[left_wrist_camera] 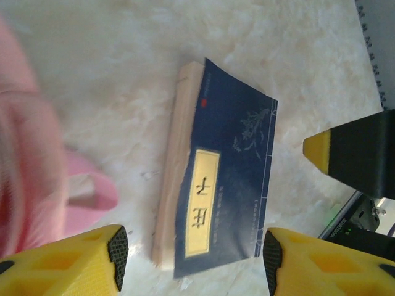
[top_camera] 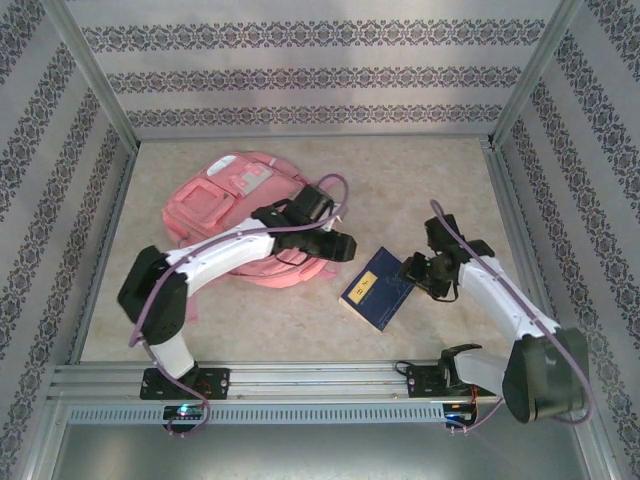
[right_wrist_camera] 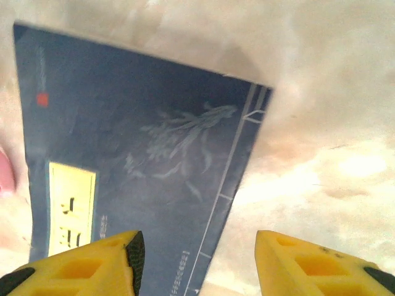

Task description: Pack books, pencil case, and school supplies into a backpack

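Note:
The pink backpack [top_camera: 235, 210] lies at the back left of the table; its blurred fabric [left_wrist_camera: 24, 185] and a strap fill the left of the left wrist view. One of the books, navy with a yellow label [top_camera: 378, 288], lies flat in the middle. My left gripper [top_camera: 345, 245] hangs open just left of it, the book's [left_wrist_camera: 228, 185] lower end showing between the fingers. My right gripper [top_camera: 425, 272] is open at the book's right edge, one finger over the cover [right_wrist_camera: 142, 166], the other over bare table. The pencil case and school supplies are hidden or out of view.
The left arm reaches across the backpack. Patterned walls and metal posts close in the beige tabletop [top_camera: 420, 170] on three sides. An aluminium rail [top_camera: 300, 385] carries both arm bases at the near edge. My right gripper's yellow fingertip [left_wrist_camera: 318, 148] shows beside the book.

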### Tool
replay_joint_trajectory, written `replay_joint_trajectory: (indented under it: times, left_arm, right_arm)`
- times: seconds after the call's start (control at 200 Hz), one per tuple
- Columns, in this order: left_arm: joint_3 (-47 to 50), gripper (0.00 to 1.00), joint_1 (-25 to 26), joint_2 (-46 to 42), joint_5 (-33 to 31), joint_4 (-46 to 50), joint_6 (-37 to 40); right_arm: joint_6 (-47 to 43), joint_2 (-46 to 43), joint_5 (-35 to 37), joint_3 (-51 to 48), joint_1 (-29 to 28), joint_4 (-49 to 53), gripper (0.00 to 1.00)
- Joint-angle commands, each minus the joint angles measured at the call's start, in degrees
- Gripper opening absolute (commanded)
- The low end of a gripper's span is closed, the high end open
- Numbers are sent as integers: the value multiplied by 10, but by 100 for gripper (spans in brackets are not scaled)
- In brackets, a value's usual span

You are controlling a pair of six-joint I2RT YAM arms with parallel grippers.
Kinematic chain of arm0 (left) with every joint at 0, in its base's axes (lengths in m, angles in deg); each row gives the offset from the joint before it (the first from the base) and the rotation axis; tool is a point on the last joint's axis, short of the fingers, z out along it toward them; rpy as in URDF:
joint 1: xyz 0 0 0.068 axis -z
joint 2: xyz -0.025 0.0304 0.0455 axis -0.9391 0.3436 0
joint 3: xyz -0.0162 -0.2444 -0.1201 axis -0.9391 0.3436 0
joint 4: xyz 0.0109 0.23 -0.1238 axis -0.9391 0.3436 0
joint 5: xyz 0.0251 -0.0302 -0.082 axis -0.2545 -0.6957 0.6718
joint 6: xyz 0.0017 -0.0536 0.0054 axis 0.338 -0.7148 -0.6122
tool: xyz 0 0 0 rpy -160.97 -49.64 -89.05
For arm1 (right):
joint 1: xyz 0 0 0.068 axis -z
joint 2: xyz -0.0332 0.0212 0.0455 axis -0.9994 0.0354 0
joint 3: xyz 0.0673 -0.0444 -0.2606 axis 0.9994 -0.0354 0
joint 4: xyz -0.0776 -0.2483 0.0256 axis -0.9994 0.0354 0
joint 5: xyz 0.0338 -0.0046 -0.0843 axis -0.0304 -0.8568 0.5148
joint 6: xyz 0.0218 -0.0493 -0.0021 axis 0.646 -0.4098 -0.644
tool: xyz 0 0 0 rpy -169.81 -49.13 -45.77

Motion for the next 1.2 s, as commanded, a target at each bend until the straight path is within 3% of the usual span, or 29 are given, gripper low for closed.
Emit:
replay_joint_trajectory:
  times: [0.0,0.29,0.485,0.714,1.054,1.194]
  left_arm:
    - [-40,61,16,52,12,-15,22]
    - [-102,56,31,175,25,-25,14]
    - [-69,55,31,178,9,-49,7]
    - [-47,54,33,187,41,-69,-4]
    - [-17,44,48,179,107,-98,-21]
    - [6,41,49,163,114,-103,-29]
  right_arm:
    - [79,-23,-45,-50,40,-69,52]
    - [90,-19,-84,-111,63,-160,49]
    - [69,16,-106,-127,70,-171,47]
    - [52,63,-150,-130,68,-214,45]
    - [8,105,-211,-119,42,-250,42]
    - [-5,91,-209,-113,30,-239,42]
